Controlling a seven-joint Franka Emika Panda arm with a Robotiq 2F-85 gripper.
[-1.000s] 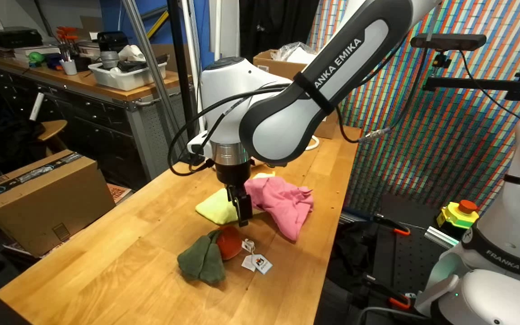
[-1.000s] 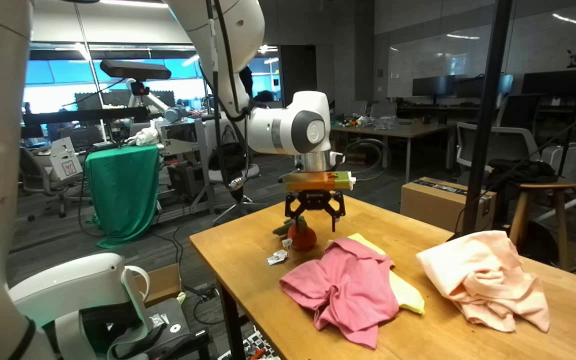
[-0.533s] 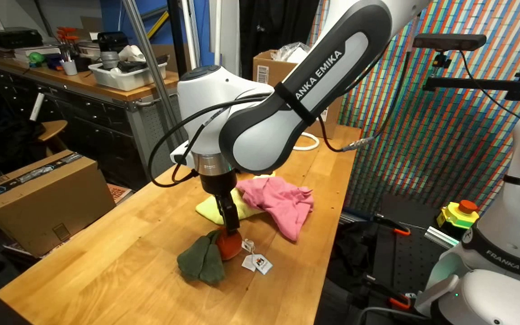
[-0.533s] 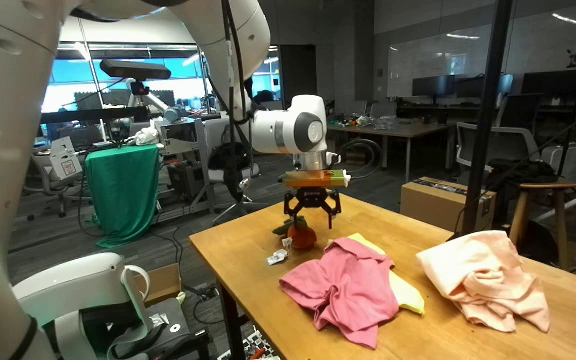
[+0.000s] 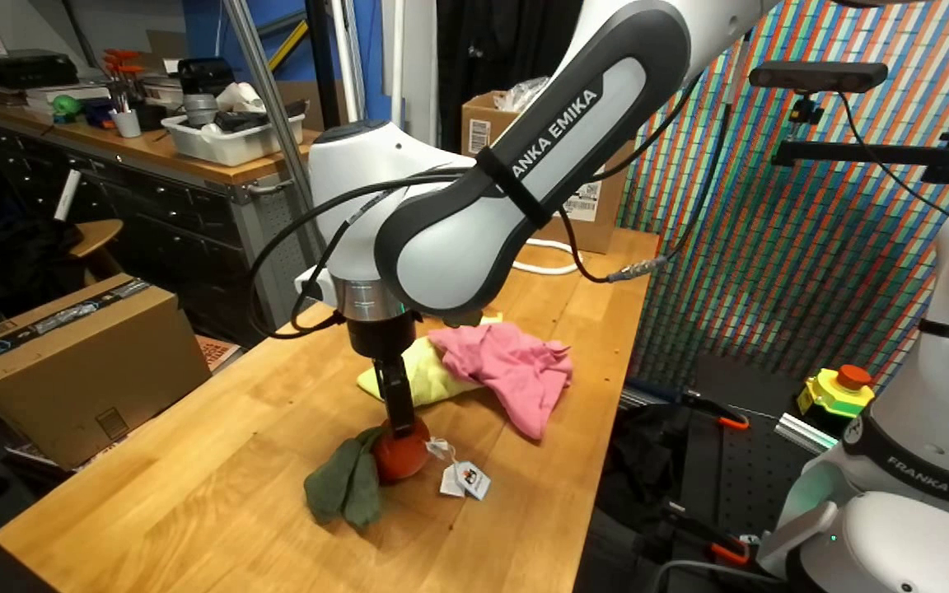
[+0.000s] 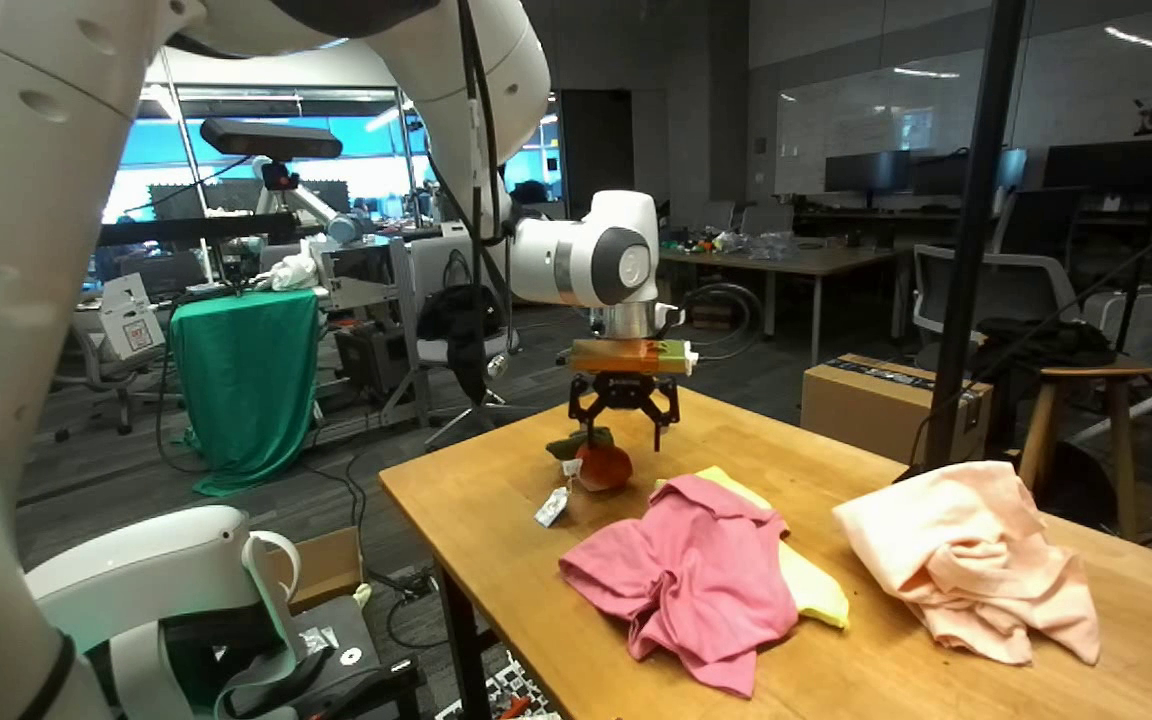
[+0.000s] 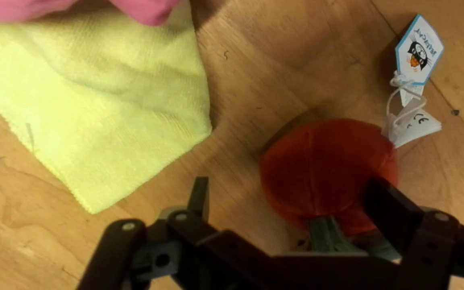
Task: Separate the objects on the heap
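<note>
The black claw (image 6: 624, 447), jaws apart, perhaps touched one round red plush toy (image 5: 403, 459) on the wooden table (image 5: 236, 486); its green leaves (image 5: 336, 486) pointed lengthwise away from one pink cloth (image 6: 681, 590), one yellow (image 6: 811, 585), one peach (image 6: 971, 570).

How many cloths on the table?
3: the pink cloth, the yellow cloth partly under it, and, right of both in an exterior view, the peach cloth. More could be hidden underneath.

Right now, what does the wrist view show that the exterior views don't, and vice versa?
Only the wrist view: a readable CE mark on a small white tag.
Only the exterior views: a taped cardboard box in both, plus, in an exterior view, the peach cloth.
Shared by all: the pink cloth, yellow cloth, round red plush and open gripper.
</note>
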